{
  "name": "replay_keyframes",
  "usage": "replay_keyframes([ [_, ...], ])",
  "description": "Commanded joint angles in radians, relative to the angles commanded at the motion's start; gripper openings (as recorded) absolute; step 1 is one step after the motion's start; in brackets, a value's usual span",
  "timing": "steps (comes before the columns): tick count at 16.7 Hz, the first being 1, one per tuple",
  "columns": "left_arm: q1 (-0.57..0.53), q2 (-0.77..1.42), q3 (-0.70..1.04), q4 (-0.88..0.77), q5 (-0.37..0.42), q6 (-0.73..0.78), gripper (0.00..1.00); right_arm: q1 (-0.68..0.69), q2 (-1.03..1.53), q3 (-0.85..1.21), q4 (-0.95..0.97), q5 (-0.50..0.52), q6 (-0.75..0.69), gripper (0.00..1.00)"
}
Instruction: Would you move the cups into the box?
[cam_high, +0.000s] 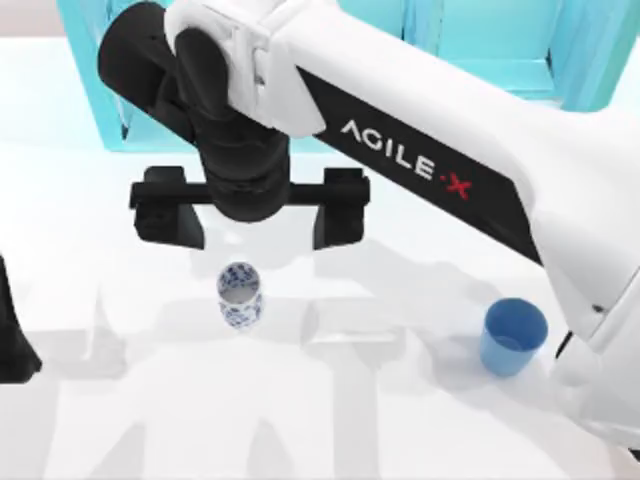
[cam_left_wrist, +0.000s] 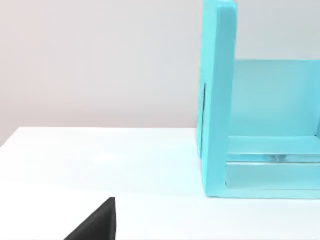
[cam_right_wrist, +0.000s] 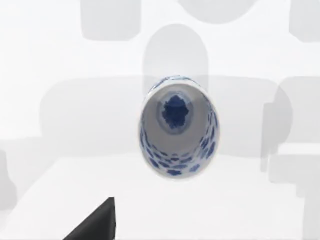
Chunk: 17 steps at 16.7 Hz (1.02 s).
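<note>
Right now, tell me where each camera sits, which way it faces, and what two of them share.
Top view: above the table, looking down on the right gripper, open over the narrow white cup with blue speckles; the plain blue tapered cup stands to the right.
Left wrist view: on the parked left arm, facing level across the white table at the turquoise shelf unit.
Right wrist view: on the right arm, looking down into the speckled cup.
Shared: top and right wrist views show the speckled cup.

The white worktop (cam_high: 100, 420) carries a speckled cup (cam_high: 239, 296) near centre, a blue cup (cam_high: 513, 337) at four o'clock, and a turquoise shelf unit (cam_high: 500, 40) at twelve.
</note>
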Motion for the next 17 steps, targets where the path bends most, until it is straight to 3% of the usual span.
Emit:
replay_keyframes([
  [9, 0.0, 0.0, 0.0, 0.0, 0.0, 0.0, 1.0, 0.004, 0.028, 0.011, 0.001, 0.0, 0.007, 1.0],
  [17, 0.0, 0.0, 0.0, 0.0, 0.0, 0.0, 1.0, -0.019, 0.04, -0.298, 0.331, -0.003, -0.017, 1.0],
])
